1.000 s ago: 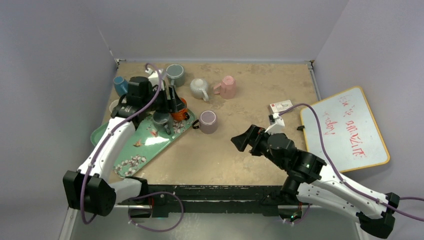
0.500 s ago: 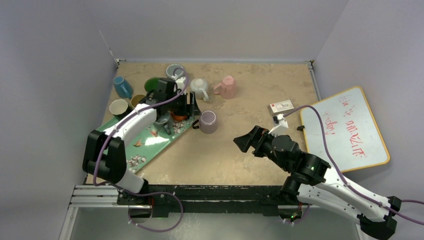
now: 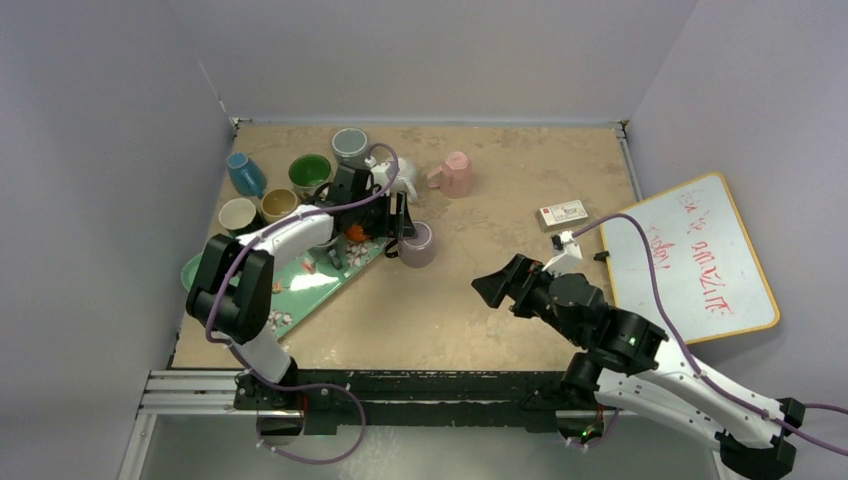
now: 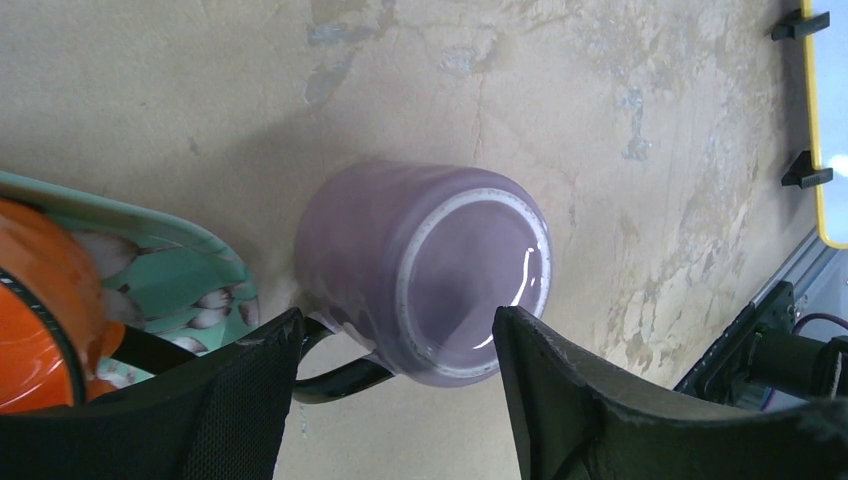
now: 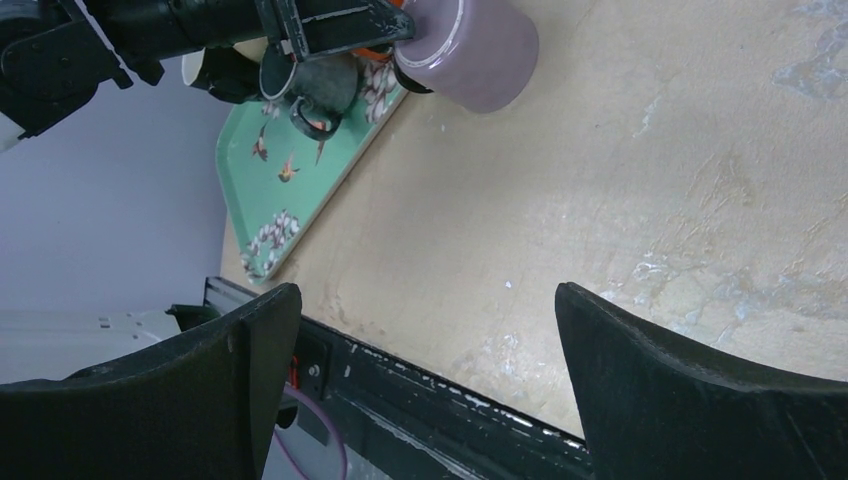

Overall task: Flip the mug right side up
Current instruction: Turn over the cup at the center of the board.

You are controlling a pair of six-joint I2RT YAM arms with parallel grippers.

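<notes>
The left gripper is hovering over the purple mug, its jaws standing partly open and gripping nothing. The mug is sitting bottom up on the table, just beside the right corner of the green tray. The right gripper is hanging wide open and empty, well apart from the mug.

We see soft, even light from overhead on the table, with faint shadows. In the left wrist view a bright arc of glare rims the base of the purple mug. The fingers nearest the lens look soft, perhaps out of focus.
</notes>
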